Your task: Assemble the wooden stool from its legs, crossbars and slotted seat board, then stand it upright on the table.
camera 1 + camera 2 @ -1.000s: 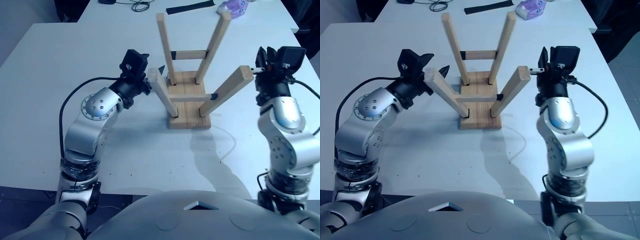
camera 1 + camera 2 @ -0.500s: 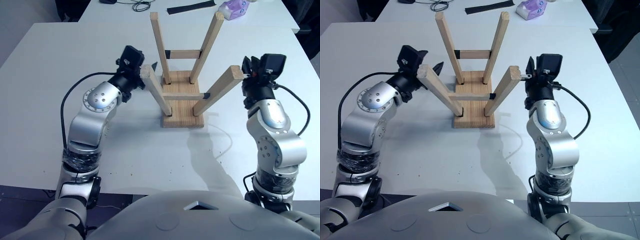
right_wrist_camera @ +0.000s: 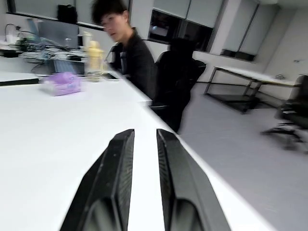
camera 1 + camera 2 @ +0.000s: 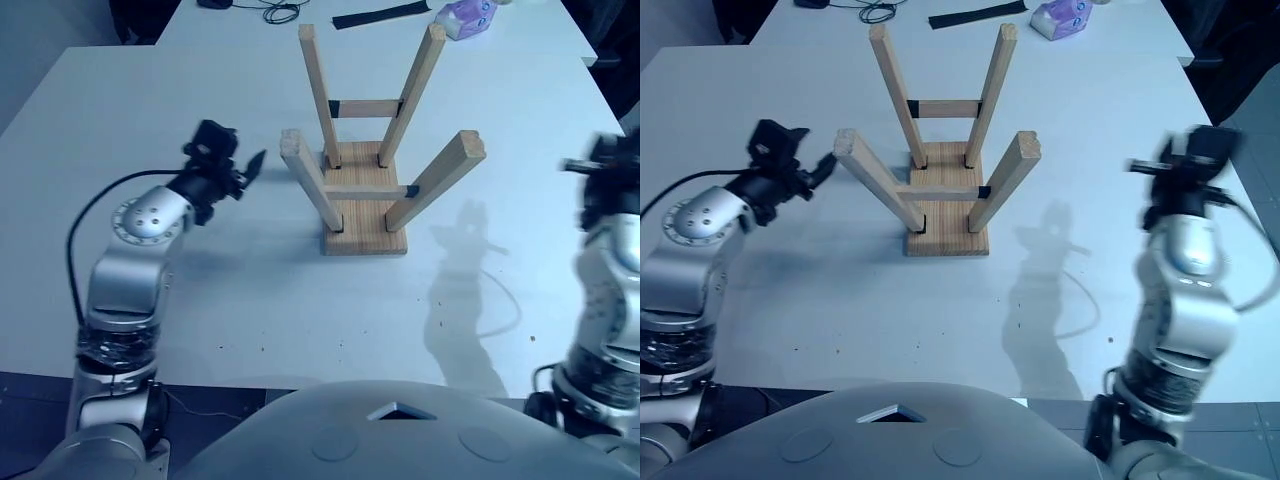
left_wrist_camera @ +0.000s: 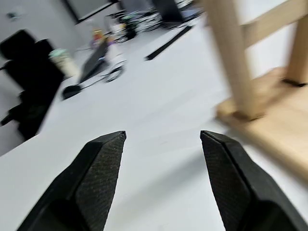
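Head cam: stool upside down mid-table, seat board flat, four legs up, two crossbars. Left gripper just left, apart from it. L wrist: fingers wide apart. R wrist: right gripper nearly closed.

wooden stool, assembled, upside down, seat on table

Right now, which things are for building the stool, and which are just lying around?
For the job:
- stool, upside down on its seat board
- legs and crossbars, already fitted

Just lying about, at the far end of the table:
- purple packet
- black strip
- dark cables
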Controlling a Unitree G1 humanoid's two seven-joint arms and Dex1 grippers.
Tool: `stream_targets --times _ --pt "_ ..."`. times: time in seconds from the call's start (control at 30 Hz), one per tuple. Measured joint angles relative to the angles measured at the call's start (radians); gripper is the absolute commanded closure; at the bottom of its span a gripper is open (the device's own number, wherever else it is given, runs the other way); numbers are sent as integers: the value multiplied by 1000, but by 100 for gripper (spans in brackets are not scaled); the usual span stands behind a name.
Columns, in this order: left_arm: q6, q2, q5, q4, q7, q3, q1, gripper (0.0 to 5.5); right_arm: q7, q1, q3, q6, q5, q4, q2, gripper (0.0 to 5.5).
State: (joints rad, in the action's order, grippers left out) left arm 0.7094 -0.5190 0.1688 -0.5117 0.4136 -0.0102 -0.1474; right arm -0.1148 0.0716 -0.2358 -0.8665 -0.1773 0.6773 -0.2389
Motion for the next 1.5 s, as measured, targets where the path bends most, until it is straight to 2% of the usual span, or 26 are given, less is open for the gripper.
stream_targets --times 0.1,0.23,0.37,0.47,0.67,0.77,0.83,1.0,1.07,1.17,1.23,1.37,1.5 --pt "72 80 13 -58 -25 -88 -26 262 -16 55 243 -26 12 30 108 468" --pt "156 86 -42 -68 -97 -77 -57 262 -41 62 343 -96 69 69 112 468" --pt "160 82 -52 -67 -99 -89 -93 262 -9 54 334 -108 75 81 76 468" --pt "114 68 -50 -61 -70 -102 -96 262 30 34 280 -106 74 88 49 468" --pt "-85 -53 -90 138 -29 -12 -17 262 66 21 45 -102 81 88 -34 468" --pt "-162 -59 -87 201 -15 12 -18 262 88 15 -5 -90 81 88 -60 468" --pt "-206 -31 -65 206 10 5 -29 262 121 -8 11 -89 79 88 -81 468" --pt "-306 45 4 139 130 -108 -64 262 262 -75 135 -91 64 89 -189 468" --pt "-329 41 47 92 198 -127 -63 262 360 -134 191 -92 59 95 -304 468" --pt "-338 4 90 58 290 -137 -49 262 549 -328 275 -42 62 122 -527 468" --pt "-340 -23 109 31 337 -152 -28 262 652 -432 282 3 58 138 -626 468" --pt "-319 6 132 -44 347 -225 -20 262 726 -435 267 71 48 122 -670 468" --pt "-251 54 159 -100 319 -292 1 262 727 -357 313 85 59 90 -654 468"
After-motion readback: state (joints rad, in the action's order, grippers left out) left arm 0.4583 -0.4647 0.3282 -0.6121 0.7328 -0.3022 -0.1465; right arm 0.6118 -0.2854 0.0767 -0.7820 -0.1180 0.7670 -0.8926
